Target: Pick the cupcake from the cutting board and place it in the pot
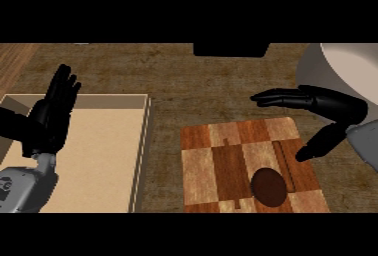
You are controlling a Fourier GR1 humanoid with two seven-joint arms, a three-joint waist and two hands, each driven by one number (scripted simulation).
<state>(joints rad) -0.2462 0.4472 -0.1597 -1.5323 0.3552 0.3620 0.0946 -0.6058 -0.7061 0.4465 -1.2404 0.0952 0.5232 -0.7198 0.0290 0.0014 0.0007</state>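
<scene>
Closest, near the view's lower edge, the cupcake [268, 186] shows as a dark brown oval on the near right part of the wooden cutting board [214, 165], touched by neither hand. To the left, the left hand [52, 117] rests open, fingers straight up, over a shallow tan box [142, 150]. Farther back, the right hand [328, 104] hovers by the board's far right corner, spread wide, fingers pointing left and thumb hanging down, holding nothing. Beyond it the pale pot [317, 70] stands at the far right of the counter [184, 75], and a black object [230, 48] sits at the far edge.
</scene>
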